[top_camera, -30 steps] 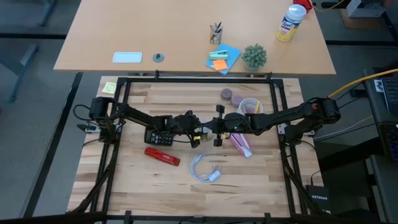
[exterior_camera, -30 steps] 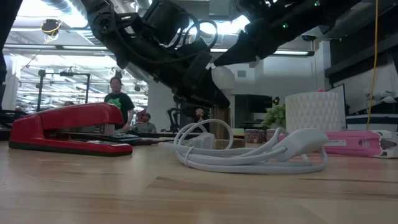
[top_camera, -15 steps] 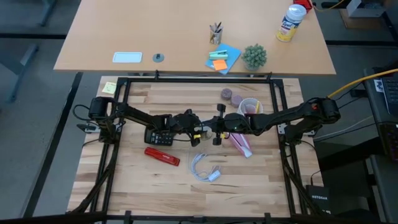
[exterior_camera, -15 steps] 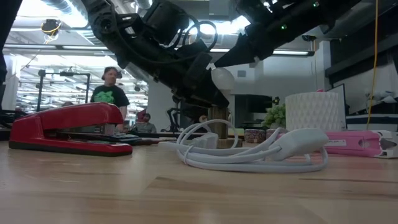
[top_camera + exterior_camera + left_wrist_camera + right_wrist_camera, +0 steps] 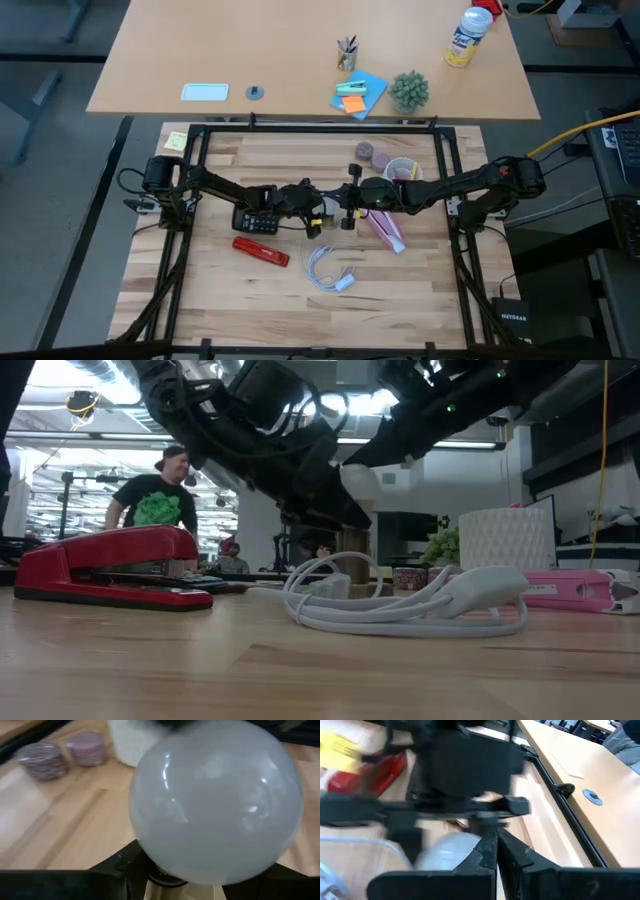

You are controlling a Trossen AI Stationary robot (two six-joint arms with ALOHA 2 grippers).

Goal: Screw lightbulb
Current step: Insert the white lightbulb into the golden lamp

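Observation:
The lightbulb, a white round bulb, stands on a lamp base at the table's middle between my two grippers. It also shows in the low view and the right wrist view. My left gripper comes from the table's left and holds the lightbulb's lower end, where a cream-coloured neck shows. In the high view it stands at mid-table. My right gripper comes from the right, fingers shut, its tips at the bulb's dome. My left gripper holds the lightbulb by its narrow end, below the dome, between its two fingers. The fingers come slanting down from the table's left. The bulb sits on a lamp base that stands on the table, its dome pointing away from the gripper; the dome hides the place of contact. My right gripper has its shut fingertips lying against the side of the bulb's round dome, slanting down from the table's right. Nothing is between its fingers.
Under the arms lie a red stapler, a coiled white cable, a dark calculator and a pink thing. A white cup and two purple discs stand farther back. A person moves behind the table.
The person in the room behind the table has walked closer and toward the left of the low view. Both arms and the lightbulb have kept their places.

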